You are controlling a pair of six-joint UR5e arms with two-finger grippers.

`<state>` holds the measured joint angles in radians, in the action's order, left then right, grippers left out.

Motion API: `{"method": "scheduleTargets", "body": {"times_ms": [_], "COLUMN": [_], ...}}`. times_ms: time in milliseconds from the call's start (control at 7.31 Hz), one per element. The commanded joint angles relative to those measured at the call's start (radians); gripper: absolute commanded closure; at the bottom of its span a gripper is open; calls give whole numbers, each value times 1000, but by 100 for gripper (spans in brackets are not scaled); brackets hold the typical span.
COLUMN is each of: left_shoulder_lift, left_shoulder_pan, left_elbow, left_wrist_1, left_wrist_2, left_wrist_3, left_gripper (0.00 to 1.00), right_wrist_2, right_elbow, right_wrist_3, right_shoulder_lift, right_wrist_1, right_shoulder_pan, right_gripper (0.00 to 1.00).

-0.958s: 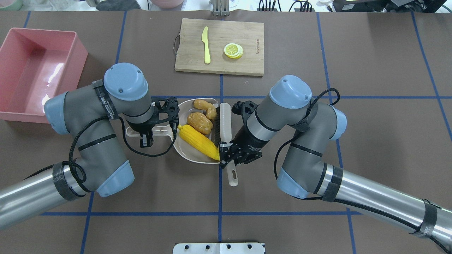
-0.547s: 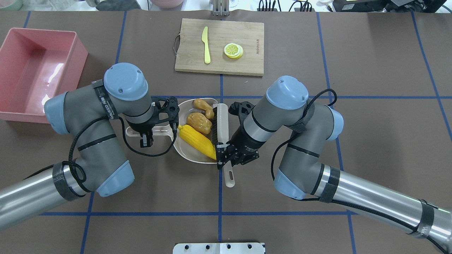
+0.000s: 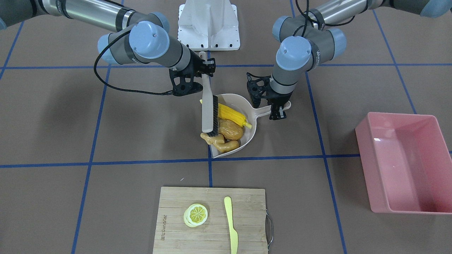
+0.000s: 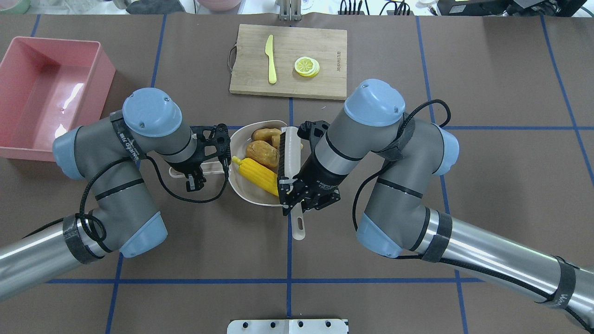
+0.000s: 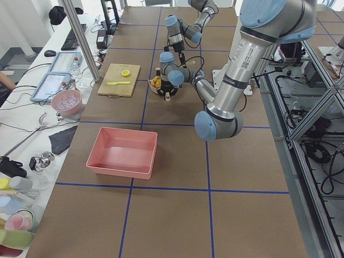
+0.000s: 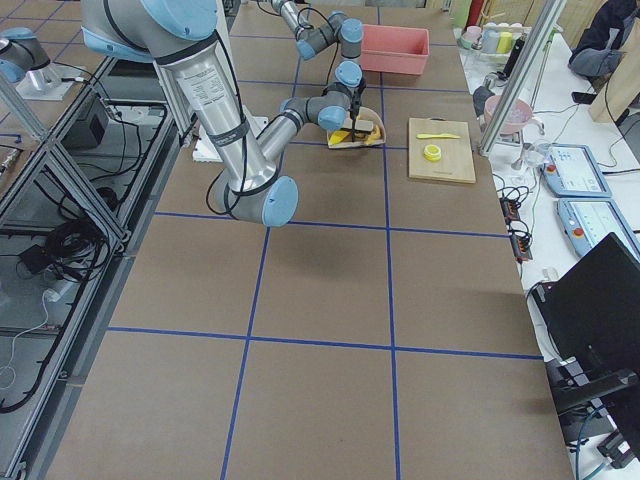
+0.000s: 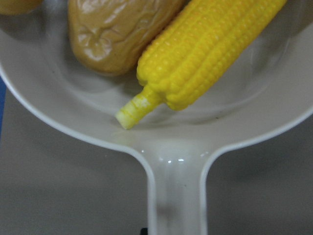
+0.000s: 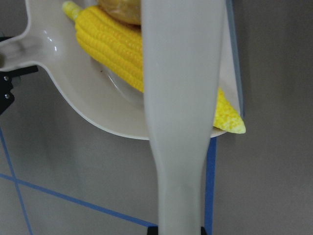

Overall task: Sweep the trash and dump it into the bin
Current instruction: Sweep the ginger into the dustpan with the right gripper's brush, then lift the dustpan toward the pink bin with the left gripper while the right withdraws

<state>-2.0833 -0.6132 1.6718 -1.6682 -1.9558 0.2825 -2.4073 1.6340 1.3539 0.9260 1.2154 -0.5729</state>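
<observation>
Corn cob (image 4: 257, 175), ridged, bright yellow

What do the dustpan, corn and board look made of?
The dustpan: smooth beige plastic, likely; small glints on its handle. The corn: glossy moulded plastic or rubber; uniform kernels. The board: matte wood, perhaps bamboo; strip grain shows.

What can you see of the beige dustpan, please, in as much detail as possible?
The dustpan is beige, smooth plastic by its look: a shallow rounded pan with a raised back rim, a straight open lip and a short handle. The left gripper is shut on that handle. The pan holds the corn cob, potato and ginger root; the brush stands bristles-down at its lip.
</observation>
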Motion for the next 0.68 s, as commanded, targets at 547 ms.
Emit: {"method": "scheduleTargets", "body": {"times_ms": [547], "left_shoulder_lift": [57], "left_shoulder_pan": [-49], "left_elbow": [-1], "left_wrist_1": [-221], "left_wrist_2": [-3], "left_wrist_3": [-55], "left_gripper": [100], "right_wrist_2": [-65], "right_elbow": [107], "right_wrist_3": [-143], "right_shoulder_lift": [144], "right_wrist_1": [84], "right_shoulder_pan": [-251], "right_gripper": [100]}}
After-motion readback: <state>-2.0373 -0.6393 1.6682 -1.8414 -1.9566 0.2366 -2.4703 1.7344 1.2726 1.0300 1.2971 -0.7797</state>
